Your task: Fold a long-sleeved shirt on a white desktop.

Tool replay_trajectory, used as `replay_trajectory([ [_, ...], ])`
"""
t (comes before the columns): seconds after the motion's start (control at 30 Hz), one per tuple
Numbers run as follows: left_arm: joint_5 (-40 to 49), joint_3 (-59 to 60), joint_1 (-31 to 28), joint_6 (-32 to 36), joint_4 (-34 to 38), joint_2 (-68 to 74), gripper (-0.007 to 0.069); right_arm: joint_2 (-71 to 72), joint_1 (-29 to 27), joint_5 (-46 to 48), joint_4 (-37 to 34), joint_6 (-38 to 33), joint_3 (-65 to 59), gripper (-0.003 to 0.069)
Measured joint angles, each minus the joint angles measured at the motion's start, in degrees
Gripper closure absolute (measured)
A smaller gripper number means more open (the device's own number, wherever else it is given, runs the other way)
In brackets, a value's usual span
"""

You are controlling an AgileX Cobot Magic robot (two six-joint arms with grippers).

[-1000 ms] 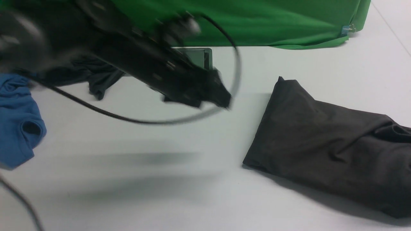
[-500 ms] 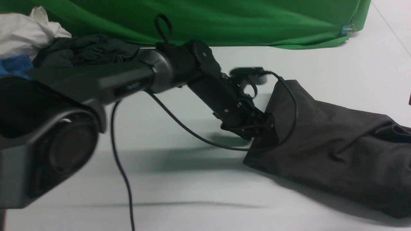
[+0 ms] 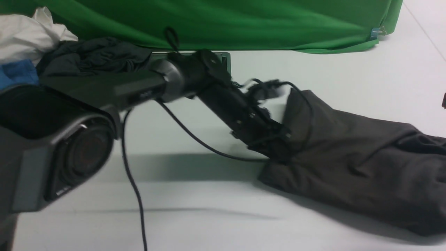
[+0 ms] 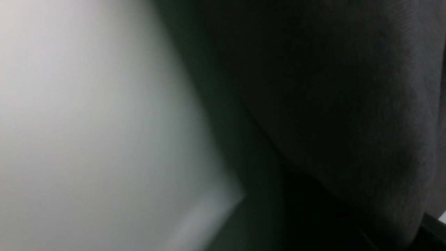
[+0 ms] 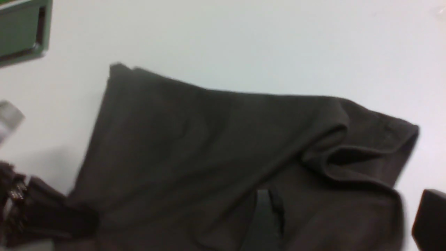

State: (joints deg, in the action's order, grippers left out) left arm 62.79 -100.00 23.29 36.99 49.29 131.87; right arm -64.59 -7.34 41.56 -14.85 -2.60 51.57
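My left arm (image 3: 240, 111) at the edge of the long-sleeved shirt (image 3: 348, 160), right jaws wide above it.
The desk (image 3: 348, 69) carries the shirt on its right side, cut off at the front view's edge. Since half a second ago the shirt's left edge has slid leftward with my left arm. My left jaws are black on dark cloth and blurred, but they grip it. Only the right wrist view shows my right jaws spread, both fingers (image 5: 430, 219) in frame.

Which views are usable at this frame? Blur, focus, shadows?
Front view: long-sleeved shirt sharp, left arm slightly motion-blurred, soft shadow beneath it on the white desktop. Left wrist view: partly blurred, shirt too close to lens. Right wrist view: mildly soft, shirt folds readable.
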Motion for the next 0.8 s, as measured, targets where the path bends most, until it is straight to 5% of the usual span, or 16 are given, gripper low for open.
replay_trajectory([
  [0.2, -1.3, 10.3, -10.0, -0.2, -0.6, -9.4, 0.0541, -4.5, 0.0, 5.1, -1.2, -1.1, 6.6, 0.0151],
  [0.43, -13.3, 34.9, -22.9, 4.8, -1.6, -21.5, 0.0541, -13.3, 3.5, 4.1, -10.9, -9.8, 10.4, 0.0152],
  [0.8, -13.7, 37.0, -27.7, 9.2, -0.9, -22.8, 0.0541, -40.9, 15.6, 5.1, -13.6, -14.5, 32.7, 0.0152],
])
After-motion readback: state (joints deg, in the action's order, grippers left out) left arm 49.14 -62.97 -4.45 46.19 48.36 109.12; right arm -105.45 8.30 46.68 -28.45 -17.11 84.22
